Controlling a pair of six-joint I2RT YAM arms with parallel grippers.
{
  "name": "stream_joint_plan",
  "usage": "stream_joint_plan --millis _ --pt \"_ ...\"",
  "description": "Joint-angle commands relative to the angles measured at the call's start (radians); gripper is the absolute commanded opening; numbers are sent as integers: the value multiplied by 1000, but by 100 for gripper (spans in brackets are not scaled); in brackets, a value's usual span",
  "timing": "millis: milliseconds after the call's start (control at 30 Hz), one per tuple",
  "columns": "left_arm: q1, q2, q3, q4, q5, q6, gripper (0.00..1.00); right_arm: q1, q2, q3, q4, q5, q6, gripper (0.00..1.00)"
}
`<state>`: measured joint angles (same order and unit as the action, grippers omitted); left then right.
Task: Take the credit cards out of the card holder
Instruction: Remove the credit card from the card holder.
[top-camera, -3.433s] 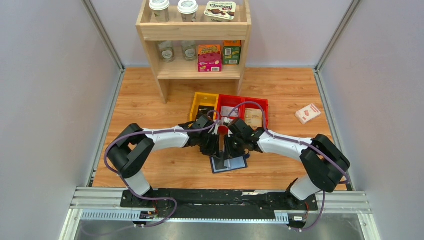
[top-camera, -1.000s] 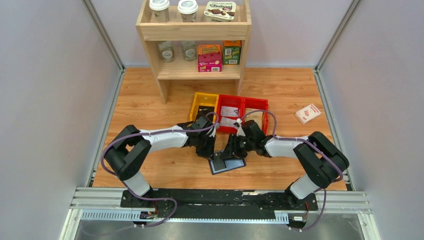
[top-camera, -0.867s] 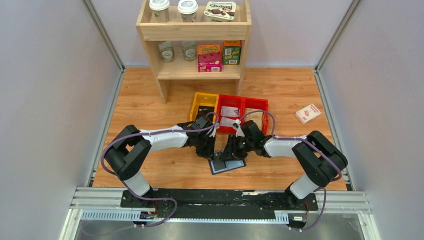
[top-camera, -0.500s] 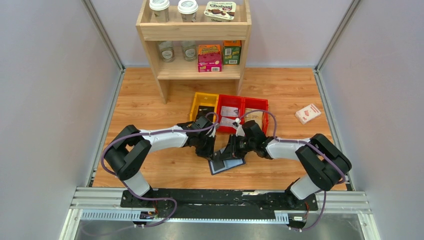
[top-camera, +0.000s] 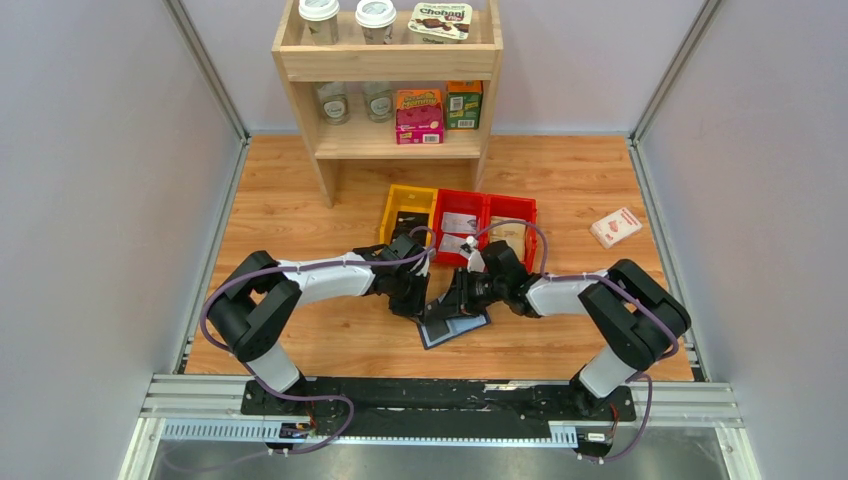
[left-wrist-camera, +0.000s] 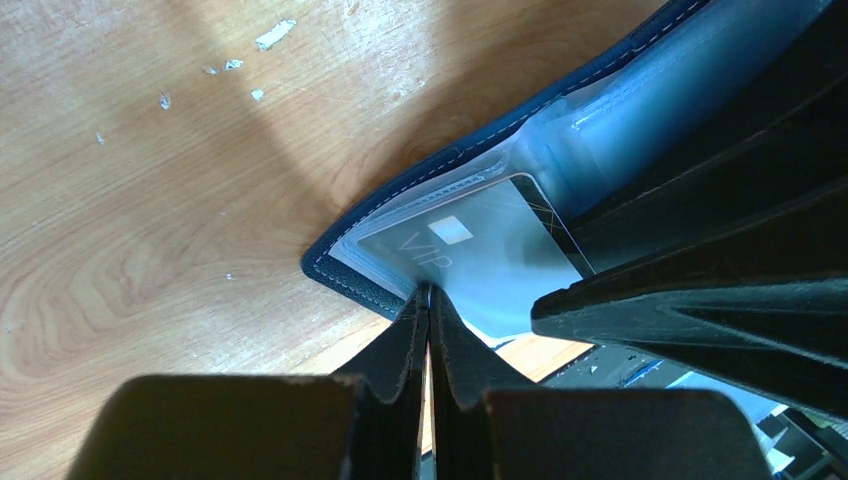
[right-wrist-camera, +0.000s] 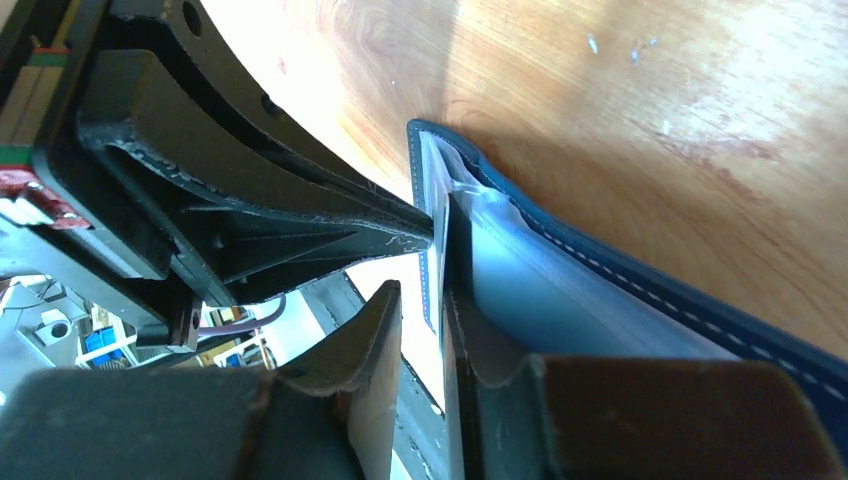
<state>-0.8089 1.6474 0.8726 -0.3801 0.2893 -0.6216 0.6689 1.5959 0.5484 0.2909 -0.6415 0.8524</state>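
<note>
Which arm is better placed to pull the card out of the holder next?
Probably the right: the right gripper has jaws slightly apart, straddling the open edge of the card holder. The left gripper is shut, tips against the holder's corner beside the credit card.

Our top camera looked down from high at 6 o'clock, facing 12. Our two wrist cameras sat very near the card holder (top-camera: 455, 325), at its 10 and 2 o'clock. All three views shared it.
</note>
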Motion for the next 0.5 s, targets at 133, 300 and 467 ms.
stream_joint_plan --millis 133,300,467 --pt "-6 2 -15 23 -30 6 7 37 36 71 64 -61 8 26" --pt "-6 3 -6 -12 -67 22 7 20 3 50 65 -76 2 24" --pt "-6 15 -3 -34 -85 31 7 -17 -50 21 62 -92 -1 23"
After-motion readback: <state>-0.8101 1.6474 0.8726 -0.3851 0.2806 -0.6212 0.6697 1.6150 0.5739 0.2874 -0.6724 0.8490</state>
